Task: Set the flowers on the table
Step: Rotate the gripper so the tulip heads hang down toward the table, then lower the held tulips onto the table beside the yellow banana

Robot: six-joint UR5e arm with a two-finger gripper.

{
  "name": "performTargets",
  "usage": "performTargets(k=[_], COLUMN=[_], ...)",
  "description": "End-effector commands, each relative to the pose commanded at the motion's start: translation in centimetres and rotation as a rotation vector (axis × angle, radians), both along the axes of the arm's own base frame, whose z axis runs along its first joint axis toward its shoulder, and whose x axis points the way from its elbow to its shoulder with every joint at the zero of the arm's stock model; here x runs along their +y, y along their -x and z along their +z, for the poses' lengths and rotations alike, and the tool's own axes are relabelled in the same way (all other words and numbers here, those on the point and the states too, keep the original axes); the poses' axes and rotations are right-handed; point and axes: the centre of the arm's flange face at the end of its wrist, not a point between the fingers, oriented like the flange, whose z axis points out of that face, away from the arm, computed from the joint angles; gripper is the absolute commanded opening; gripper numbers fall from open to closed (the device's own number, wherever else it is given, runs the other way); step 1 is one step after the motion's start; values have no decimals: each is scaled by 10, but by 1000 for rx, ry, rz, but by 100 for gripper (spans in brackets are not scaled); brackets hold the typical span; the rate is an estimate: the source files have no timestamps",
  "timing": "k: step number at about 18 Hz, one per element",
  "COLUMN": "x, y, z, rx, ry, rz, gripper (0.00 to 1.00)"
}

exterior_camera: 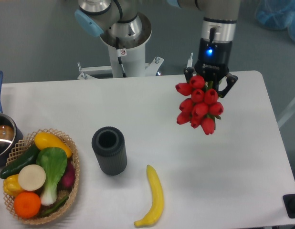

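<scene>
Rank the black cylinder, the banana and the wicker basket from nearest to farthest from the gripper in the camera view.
From the gripper, shut on the flowers:
1. Black cylinder, left of it, mid-table.
2. Banana, near the front edge, only a little farther.
3. Wicker basket, at the far left.

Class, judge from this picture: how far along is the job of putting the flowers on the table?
Done: the flowers are picked up, clamped in the gripper. In hand: they hang above the right part of the table, blooms toward the camera. Left: lowering them onto the white top and opening the jaws.
</scene>
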Motion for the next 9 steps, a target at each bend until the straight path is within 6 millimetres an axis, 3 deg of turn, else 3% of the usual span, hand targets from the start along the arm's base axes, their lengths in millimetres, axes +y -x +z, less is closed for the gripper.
performTargets(k=[2,5,9], x=[4,28,34], y=[5,3,13], z=[-15,-39,-67], rx=[-22,-66,-85], ry=[19,37,96], rz=[-4,-44,-41], gripper=[33,34,34])
